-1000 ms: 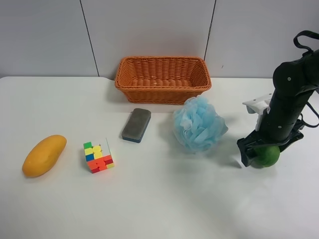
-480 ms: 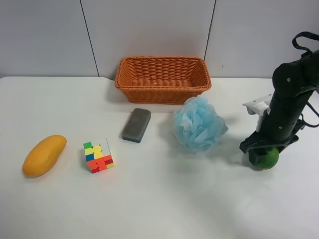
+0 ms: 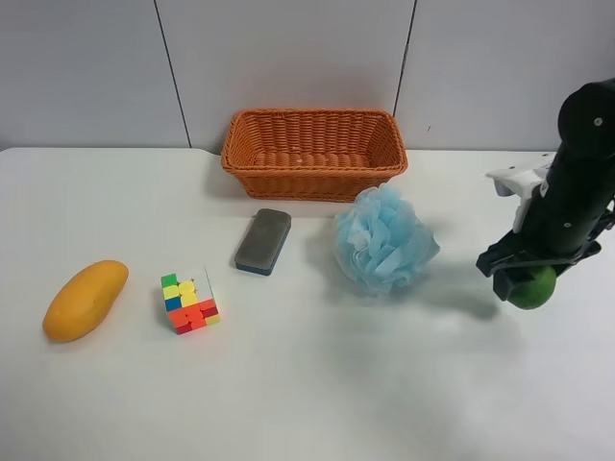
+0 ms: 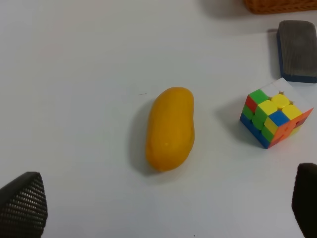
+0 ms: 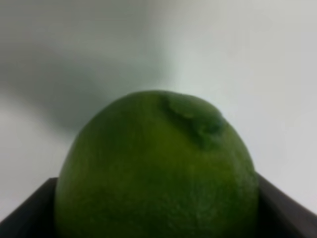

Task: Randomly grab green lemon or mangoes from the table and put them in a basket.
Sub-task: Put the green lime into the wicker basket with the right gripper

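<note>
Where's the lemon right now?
The lemon is held in the right gripper near the exterior high view's right edge, on the view's right of the blue pouf, seemingly just off the table.

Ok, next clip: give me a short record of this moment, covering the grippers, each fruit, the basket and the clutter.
right gripper: shut on green lemon, apparently lifted off the table
left gripper: open, raised short of mango, holding nothing
mango: lying on table beside colourful cube
basket: at the table's far side, no fruit inside
clutter: grey eraser, blue pouf, both in front of basket
</note>
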You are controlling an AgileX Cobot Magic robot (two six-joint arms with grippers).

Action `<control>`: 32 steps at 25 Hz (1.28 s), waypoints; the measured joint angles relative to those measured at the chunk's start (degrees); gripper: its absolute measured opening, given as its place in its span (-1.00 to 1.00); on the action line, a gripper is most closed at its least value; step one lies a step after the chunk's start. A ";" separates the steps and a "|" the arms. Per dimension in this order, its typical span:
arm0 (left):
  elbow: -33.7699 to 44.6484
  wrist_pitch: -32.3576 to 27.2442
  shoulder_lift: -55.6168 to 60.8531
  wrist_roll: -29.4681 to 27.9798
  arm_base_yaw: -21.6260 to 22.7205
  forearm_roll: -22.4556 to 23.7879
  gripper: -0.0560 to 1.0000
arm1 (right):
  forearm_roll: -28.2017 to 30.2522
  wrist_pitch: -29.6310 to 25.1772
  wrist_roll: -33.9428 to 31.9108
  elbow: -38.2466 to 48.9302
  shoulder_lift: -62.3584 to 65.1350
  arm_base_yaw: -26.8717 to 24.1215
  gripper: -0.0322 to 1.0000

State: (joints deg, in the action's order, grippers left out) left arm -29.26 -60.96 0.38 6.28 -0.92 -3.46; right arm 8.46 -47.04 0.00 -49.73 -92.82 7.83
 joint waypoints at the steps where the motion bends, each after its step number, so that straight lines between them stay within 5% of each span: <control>1: 0.00 0.00 0.00 0.00 0.00 0.00 0.99 | 0.00 -0.75 0.00 0.00 1.35 0.00 0.33; 12: 0.00 0.00 0.00 0.00 0.00 0.00 0.99 | -3.37 -15.69 0.00 -14.41 8.14 0.00 0.33; 21: 0.00 0.00 0.00 0.00 0.00 0.00 0.99 | -10.98 -19.75 2.69 -30.40 1.93 0.00 0.33; 32: 0.00 0.00 0.00 0.00 0.00 0.00 0.99 | -11.63 -20.43 3.55 -56.96 -20.57 6.08 0.33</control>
State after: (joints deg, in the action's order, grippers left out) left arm -29.26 -60.96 0.38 6.28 -0.92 -3.46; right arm -3.17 -67.47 3.55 -106.69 -113.39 13.91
